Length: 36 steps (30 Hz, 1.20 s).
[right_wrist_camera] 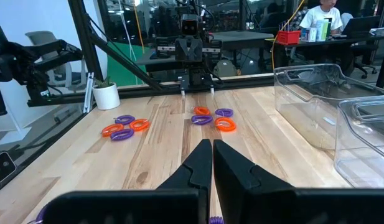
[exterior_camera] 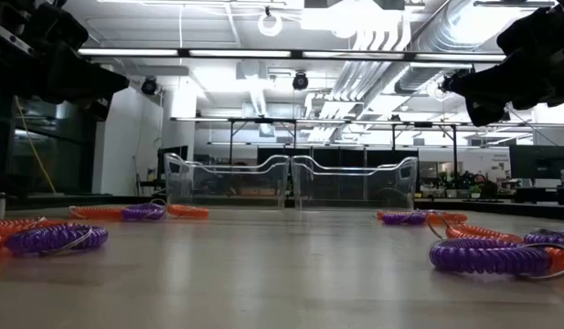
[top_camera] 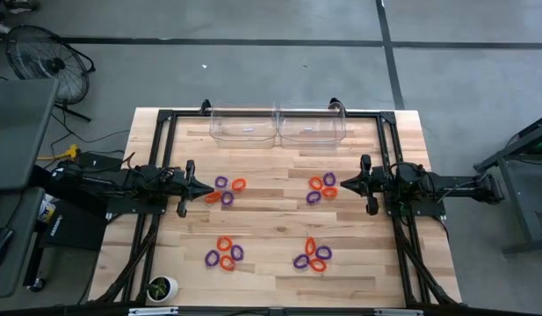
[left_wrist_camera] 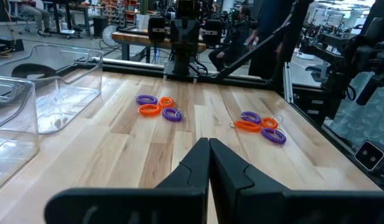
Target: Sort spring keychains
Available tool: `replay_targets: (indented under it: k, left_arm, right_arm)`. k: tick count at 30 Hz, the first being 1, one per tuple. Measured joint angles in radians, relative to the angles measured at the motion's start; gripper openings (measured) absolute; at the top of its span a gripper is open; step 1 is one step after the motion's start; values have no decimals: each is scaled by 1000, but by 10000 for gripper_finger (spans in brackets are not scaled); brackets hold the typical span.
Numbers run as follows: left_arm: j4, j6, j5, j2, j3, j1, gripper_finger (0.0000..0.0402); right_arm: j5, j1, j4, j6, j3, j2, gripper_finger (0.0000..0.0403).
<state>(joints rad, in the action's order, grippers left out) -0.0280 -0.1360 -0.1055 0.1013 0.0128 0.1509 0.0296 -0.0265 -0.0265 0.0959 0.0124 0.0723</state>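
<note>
From the low view my two arms are cut off at the top corners, but I can see both pincers there. Spring keychains (exterior_camera: 53, 238) run past both side edges. Through my right wrist camera, a purple coil (right_wrist_camera: 215, 219) is half lost at the frame's edge, behind my closed right gripper (right_wrist_camera: 211, 163).

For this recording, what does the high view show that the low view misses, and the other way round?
Only the high view: all four clusters of spring keychains, a small potted plant and a floor fan.
Only the low view: the room's ceiling lights and ducts.
Both: the two shut grippers, the two clear bins and orange and purple keychains on the wooden table.
</note>
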Motion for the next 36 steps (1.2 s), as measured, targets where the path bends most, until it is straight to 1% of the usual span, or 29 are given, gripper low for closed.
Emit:
replay_targets:
  k: [21, 24, 27, 29, 31, 35, 36]
  left_arm:
    - [0, 0, 0, 0, 0, 0, 0]
    - [0, 0, 0, 0, 0, 0, 0]
    - [0, 0, 0, 0, 0, 0, 0]
    - [0, 0, 0, 0, 0, 0, 0]
    - [0, 0, 0, 0, 0, 0, 0]
    - [0, 0, 0, 0, 0, 0, 0]
    - [0, 0, 0, 0, 0, 0, 0]
  right_arm:
    - [0, 0, 0, 0, 0, 0, 11]
    - [-26, 0, -9, 30, -1, 0, 11]
    - [-80, 0, -13, 88, -1, 0, 11]
    - [-138, 0, 35, 161, 20, 15, 11]
    - [-161, 0, 134, 193, 63, 46, 11]
    - [-158, 0, 305, 119, 193, 163, 11]
    - [-161, 0, 309, 115, 216, 208, 11]
